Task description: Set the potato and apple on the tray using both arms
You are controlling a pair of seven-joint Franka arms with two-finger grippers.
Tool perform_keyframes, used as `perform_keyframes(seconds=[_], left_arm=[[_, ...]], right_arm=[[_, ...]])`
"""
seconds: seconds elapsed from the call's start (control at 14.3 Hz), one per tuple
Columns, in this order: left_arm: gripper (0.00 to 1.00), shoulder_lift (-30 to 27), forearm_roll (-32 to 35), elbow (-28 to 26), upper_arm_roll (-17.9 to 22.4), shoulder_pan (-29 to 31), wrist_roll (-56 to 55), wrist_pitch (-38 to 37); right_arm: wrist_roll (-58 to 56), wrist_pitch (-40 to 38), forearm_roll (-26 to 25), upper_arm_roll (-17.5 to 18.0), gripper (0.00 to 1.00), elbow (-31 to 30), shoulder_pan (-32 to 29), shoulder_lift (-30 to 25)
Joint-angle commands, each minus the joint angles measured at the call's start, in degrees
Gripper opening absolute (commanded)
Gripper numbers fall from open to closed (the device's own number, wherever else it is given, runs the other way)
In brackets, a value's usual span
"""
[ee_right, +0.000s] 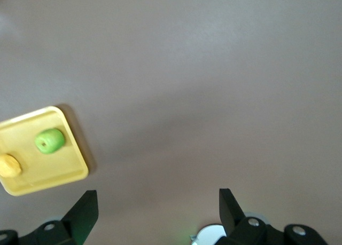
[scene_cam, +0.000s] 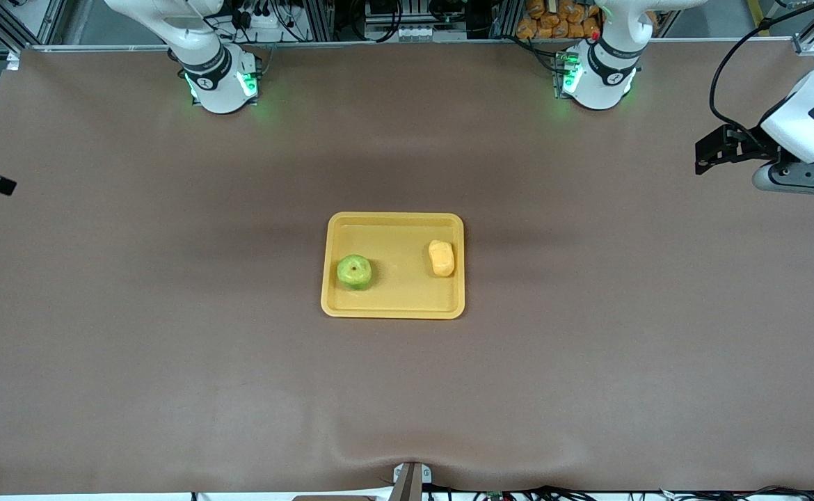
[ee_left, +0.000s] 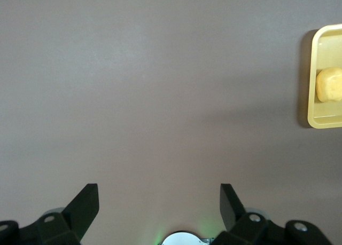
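Now apple and potato lie in tray; left gripper, right gripper spread wide

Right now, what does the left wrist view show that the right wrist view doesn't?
Only the left wrist view shows the left gripper, jaws open, over bare table. Only the right wrist view shows the apple, most of the tray and the right gripper, jaws open. Both show the potato lying on the tray, clear of either gripper.
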Motion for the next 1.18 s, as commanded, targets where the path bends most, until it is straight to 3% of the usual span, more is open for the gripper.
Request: perform_keyframes(seconds=[0.0, 0.21, 0.49, 0.7, 1.11], left_arm=[[1.0, -0.76, 0.93, -0.57, -0.44, 0.57, 1.31, 0.33], [1.0, -0.94, 1.02, -0.57, -0.44, 0.48, 1.31, 0.25], [1.0, -0.94, 1.02, -0.66, -0.44, 0.48, 1.31, 0.25], [1.0, -0.85, 1.1, -0.57, -0.44, 0.48, 1.39, 0.33], [1.0, -0.67, 1.02, -0.66, -0.44, 0.74, 1.39, 0.33]], right_arm=[[-0.99, 3.82, -4.66, -0.2, 1.0, -11.24, 4.18, -9.02], [-2.99, 5.23, -5.03, -0.72, 1.0, -12.76, 4.37, -11.32], [-19.17, 5.41, -5.03, -3.54, 1.0, -8.64, 4.55, -9.75], [-19.18, 9.7, -4.86, -3.89, 1.0, -8.01, 3.93, -9.57], [-19.18, 6.82, -2.31, -4.85, 1.0, -8.28, 4.54, -9.57]])
